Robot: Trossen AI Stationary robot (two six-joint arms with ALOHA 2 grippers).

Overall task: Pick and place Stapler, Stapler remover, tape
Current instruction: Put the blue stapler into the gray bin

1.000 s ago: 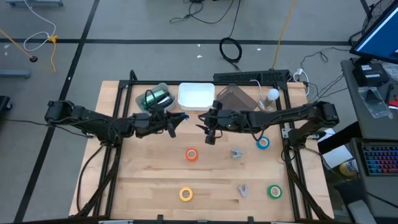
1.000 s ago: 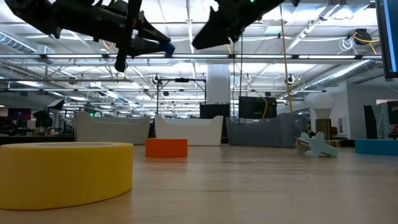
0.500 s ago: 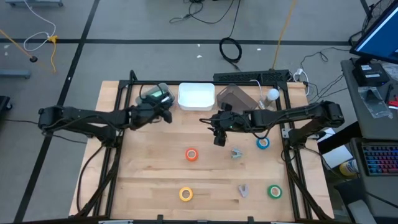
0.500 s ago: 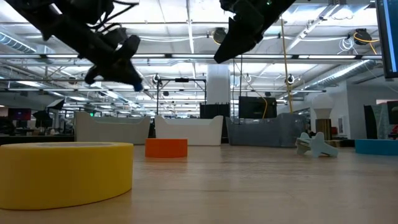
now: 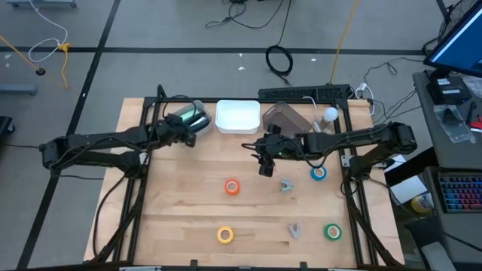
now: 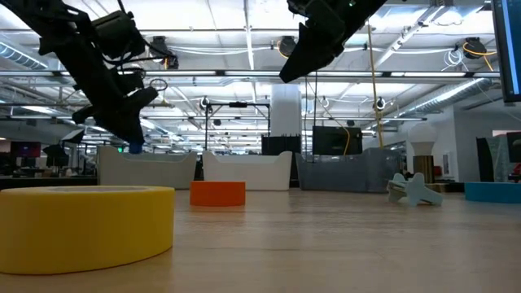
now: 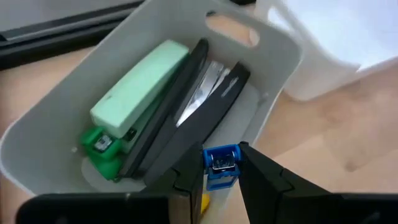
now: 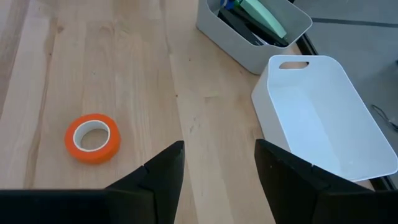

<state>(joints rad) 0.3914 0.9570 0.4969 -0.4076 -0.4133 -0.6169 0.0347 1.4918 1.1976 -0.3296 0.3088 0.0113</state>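
Wooden planks make up the table (image 5: 188,211), with three bins lined along its far edge in the upper middle of the high view.

Between the fingers of the left gripper (image 7: 217,171) sits a small blue stapler remover (image 7: 221,164), pinched from both sides with its metal jaws facing the camera. In the left wrist view it hangs over the inside of the grey bin (image 7: 273,68). Inside that bin the green stapler (image 7: 140,87) lies with a black stapler (image 7: 186,112) alongside it, both long axes running slantwise from the bin's lower left corner toward its handle cut-out at upper right. The blue piece is thus over the open space beside them; a release here looks likely to drop it into the bin. In the high view this gripper (image 5: 183,132) sits at the bin's lower edge, upper left of centre.

The right gripper (image 8: 214,165) hovers with its fingers spread and nothing between them, above bare wood. The orange tape (image 8: 93,137) lies off to the lower left in its wrist view, well apart from the fingers; the white bin (image 8: 323,124) is at the right. From above, this right gripper (image 5: 265,158) is the nearer arm to the orange ring (image 5: 232,187), and also to the blue tape (image 5: 318,173). The yellow tape (image 5: 225,235) and green tape (image 5: 332,232) lie farther down the frame.
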